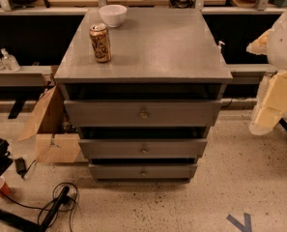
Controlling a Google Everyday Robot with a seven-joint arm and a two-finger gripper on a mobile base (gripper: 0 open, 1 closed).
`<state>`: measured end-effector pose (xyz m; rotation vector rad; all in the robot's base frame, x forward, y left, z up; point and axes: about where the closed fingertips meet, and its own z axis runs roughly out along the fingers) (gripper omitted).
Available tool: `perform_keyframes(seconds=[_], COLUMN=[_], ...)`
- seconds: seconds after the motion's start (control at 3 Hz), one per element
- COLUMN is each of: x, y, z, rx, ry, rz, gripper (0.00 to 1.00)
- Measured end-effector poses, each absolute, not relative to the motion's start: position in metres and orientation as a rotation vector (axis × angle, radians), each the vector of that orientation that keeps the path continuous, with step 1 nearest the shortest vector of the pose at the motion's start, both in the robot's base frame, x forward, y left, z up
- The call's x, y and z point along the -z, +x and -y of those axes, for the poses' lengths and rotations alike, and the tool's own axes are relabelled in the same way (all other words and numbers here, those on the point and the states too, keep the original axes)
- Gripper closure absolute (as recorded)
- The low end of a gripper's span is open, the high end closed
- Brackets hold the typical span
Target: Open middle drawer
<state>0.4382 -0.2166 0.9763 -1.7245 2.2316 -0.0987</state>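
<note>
A grey cabinet (148, 47) stands in the middle of the camera view with three drawers stacked in its front. The middle drawer (143, 149) is a flat grey front with a small round metal knob (144, 150) at its centre. None of its interior shows. The taller top drawer (143, 112) is above it and the narrow bottom drawer (143, 171) is below. My arm, white and cream, hangs at the right edge. Its gripper (265, 122) is to the right of the cabinet, well apart from the knob, above top-drawer height.
A gold drink can (100, 43) and a white bowl (113, 15) stand on the cabinet top at the left rear. A cardboard box (53, 129) leans at the cabinet's left. Cables (56, 207) lie on the floor at front left. Benches run behind.
</note>
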Motion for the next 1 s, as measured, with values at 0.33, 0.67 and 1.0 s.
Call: perform_keyframes(seconds=[0.33, 0.67, 1.0], x=[-0.976, -0.967, -0.912], y=[0.438, 0.438, 0.432], z=[0.217, 0.216, 0.222], rx=[0.099, 0.100, 0.102], ry=[-1.724, -1.711, -1.666], rz=[-2.232, -2.226, -2.247], gripper=[0.00, 0.00, 0.00])
